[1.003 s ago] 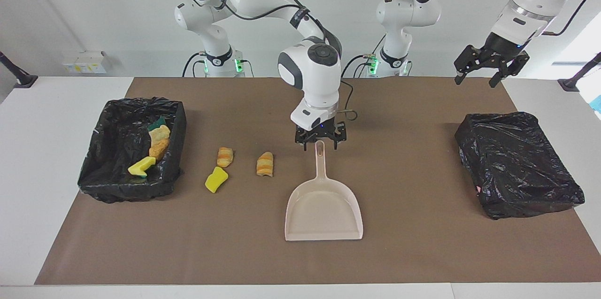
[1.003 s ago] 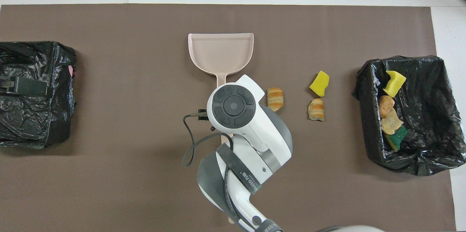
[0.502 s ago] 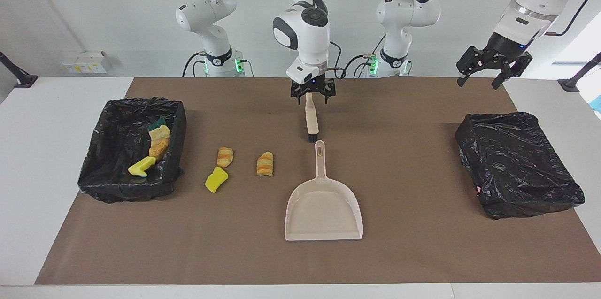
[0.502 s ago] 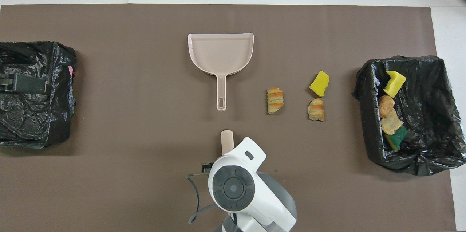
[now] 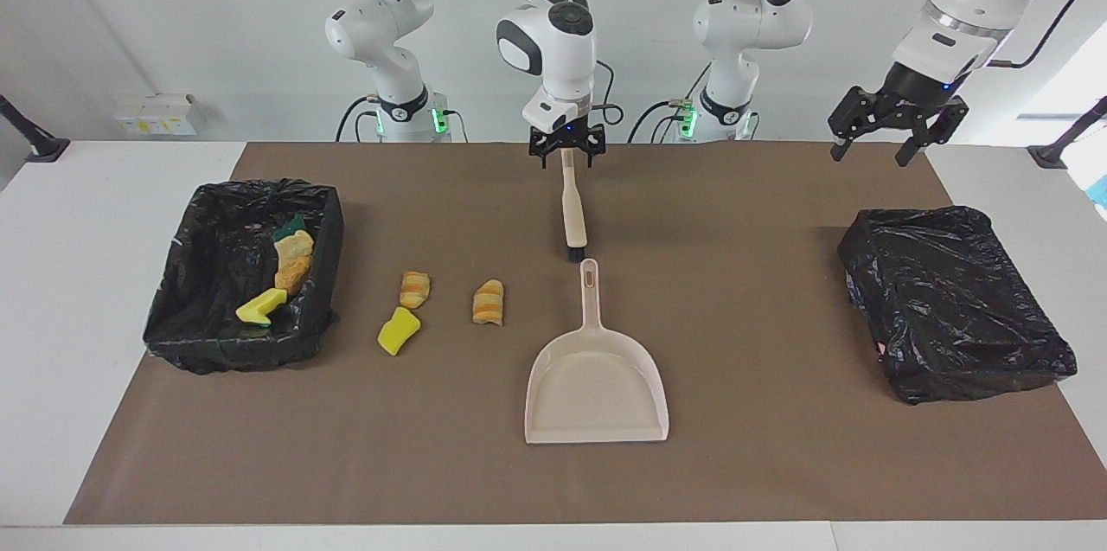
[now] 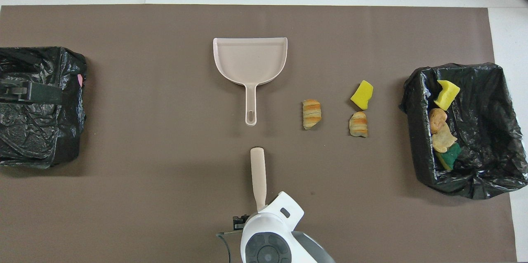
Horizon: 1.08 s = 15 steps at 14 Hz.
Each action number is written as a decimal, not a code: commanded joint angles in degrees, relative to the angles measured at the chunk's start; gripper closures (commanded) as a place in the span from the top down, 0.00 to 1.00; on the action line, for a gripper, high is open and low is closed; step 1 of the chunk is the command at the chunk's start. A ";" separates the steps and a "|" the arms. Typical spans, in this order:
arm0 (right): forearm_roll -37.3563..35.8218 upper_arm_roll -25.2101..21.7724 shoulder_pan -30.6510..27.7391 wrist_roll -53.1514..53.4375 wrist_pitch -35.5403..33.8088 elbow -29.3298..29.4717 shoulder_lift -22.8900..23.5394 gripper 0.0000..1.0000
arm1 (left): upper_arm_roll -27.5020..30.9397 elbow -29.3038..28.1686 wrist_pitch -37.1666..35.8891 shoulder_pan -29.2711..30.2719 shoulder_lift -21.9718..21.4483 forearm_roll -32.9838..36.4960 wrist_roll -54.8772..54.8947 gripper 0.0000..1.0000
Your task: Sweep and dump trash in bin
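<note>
Where the facing view takes in the whole table, we see the right gripper [image 5: 566, 155] spread wide over the brush [image 5: 572, 214] handle's end without clamping it, the left gripper [image 5: 891, 125] open in the air above the closed black bag [image 5: 951, 300], and the dustpan [image 5: 597, 382] farther from the robots than the brush. From overhead, we find three scraps [image 6: 312, 113] on the mat [image 6: 165, 213] between the dustpan and the open bin [image 6: 491, 172], which holds four more.
</note>
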 commanded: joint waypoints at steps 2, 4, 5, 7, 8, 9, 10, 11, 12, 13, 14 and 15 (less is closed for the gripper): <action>1.47 -0.08 0.29 -0.01 1.07 -1.46 -0.45 0.74 | 0.15 0.17 1.93 0.24 0.10 1.16 -0.51 1.00; 1.47 -0.08 0.38 0.34 1.42 -1.46 0.51 0.71 | 0.15 0.17 3.95 0.33 0.53 1.08 -0.60 1.00; 1.47 -0.08 0.38 0.26 1.42 -1.46 0.61 0.67 | 0.15 0.17 4.31 0.25 1.32 1.16 -0.86 1.00; 1.38 -0.08 0.38 -0.01 1.34 -1.46 0.69 0.47 | 0.15 0.26 7.19 -0.02 2.81 1.25 -0.42 1.00; 1.38 -0.08 0.38 -0.10 1.34 -1.37 0.69 0.33 | 0.15 0.61 9.22 -0.02 3.87 1.08 -0.77 1.00; 1.38 -0.08 0.38 -0.10 1.16 -1.02 0.78 0.11 | 0.15 1.22 11.59 -0.19 5.18 1.08 -1.12 1.00; 1.38 -0.08 0.38 -0.10 1.07 -0.59 1.13 0.00 | 0.15 1.32 14.83 -0.37 6.50 0.81 -1.91 1.00; 1.38 -0.17 0.38 0.08 0.90 0.03 1.66 0.00 | 0.06 1.32 18.08 -0.54 7.21 0.46 -4.00 1.00; 1.38 -0.17 0.29 -0.01 0.55 0.99 1.84 0.00 | -0.29 1.14 20.55 -1.07 8.61 0.37 -6.98 1.00; 1.46 -0.17 -0.06 0.08 0.20 1.70 1.84 0.00 | -0.55 1.05 22.31 -2.29 9.06 0.29 -8.58 1.00; 1.47 -0.17 -0.32 0.17 -1.63 2.57 1.40 0.00 | -0.56 0.53 23.20 -2.57 9.67 0.20 -8.51 1.00; 1.47 -0.52 -0.59 0.17 -5.48 4.41 0.70 0.00 | -0.56 0.00 23.65 -2.57 10.63 0.20 -8.42 1.00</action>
